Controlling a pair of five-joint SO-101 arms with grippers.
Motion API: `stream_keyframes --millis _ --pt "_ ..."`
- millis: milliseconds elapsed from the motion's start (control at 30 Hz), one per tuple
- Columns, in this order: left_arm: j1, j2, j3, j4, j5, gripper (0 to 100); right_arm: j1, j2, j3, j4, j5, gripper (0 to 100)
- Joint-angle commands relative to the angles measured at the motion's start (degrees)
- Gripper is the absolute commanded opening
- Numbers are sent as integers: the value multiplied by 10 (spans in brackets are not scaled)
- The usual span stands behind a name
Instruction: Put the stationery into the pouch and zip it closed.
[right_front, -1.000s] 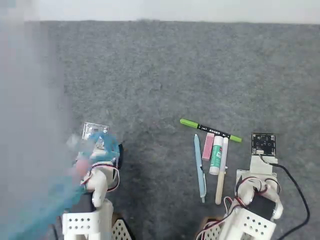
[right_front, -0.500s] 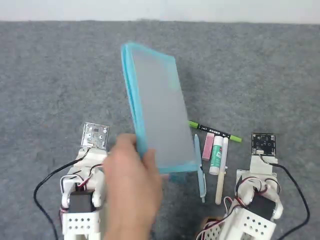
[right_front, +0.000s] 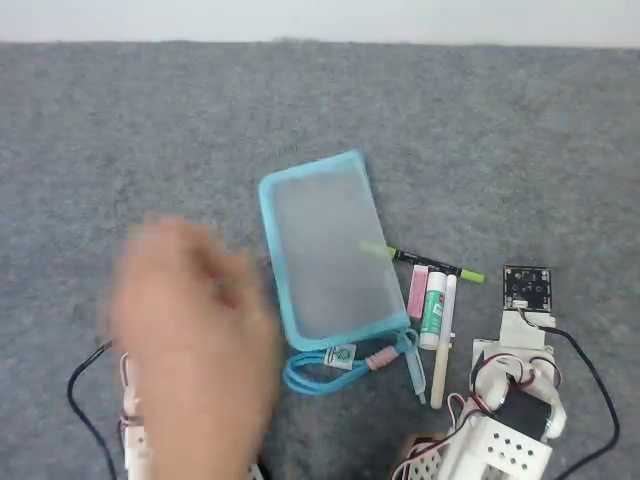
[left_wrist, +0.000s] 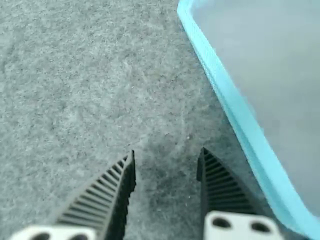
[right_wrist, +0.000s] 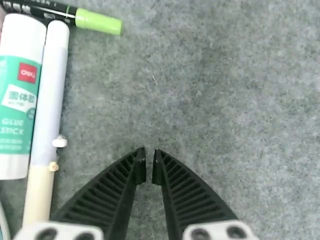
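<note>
The pouch (right_front: 328, 250) is laid flat between the arms, overlapping the marker (right_front: 440, 266), seemingly for shared reach; the left gripper (left_wrist: 167, 170) is held parted at its edge, the right gripper (right_wrist: 148, 165) pinched empty near the glue stick (right_wrist: 20, 95).

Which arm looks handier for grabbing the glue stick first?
Right, probably: the right gripper sits just beside the glue stick and white pen, while the left gripper faces the edge of the pouch, farther off.
</note>
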Motion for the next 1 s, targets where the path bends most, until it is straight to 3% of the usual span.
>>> stream_keyframes --millis 0,467,833,967 --pt "1 -12 -6 6 -4 192 7 -9 11 4 -3 44" --pt "1 -12 -6 6 -4 192 2 -8 11 3 -6 43" --pt "1 -12 -6 6 -4 192 -124 -8 11 3 -6 44" --pt "4 -12 -6 6 -3 192 -218 -9 11 -18 -4 45"
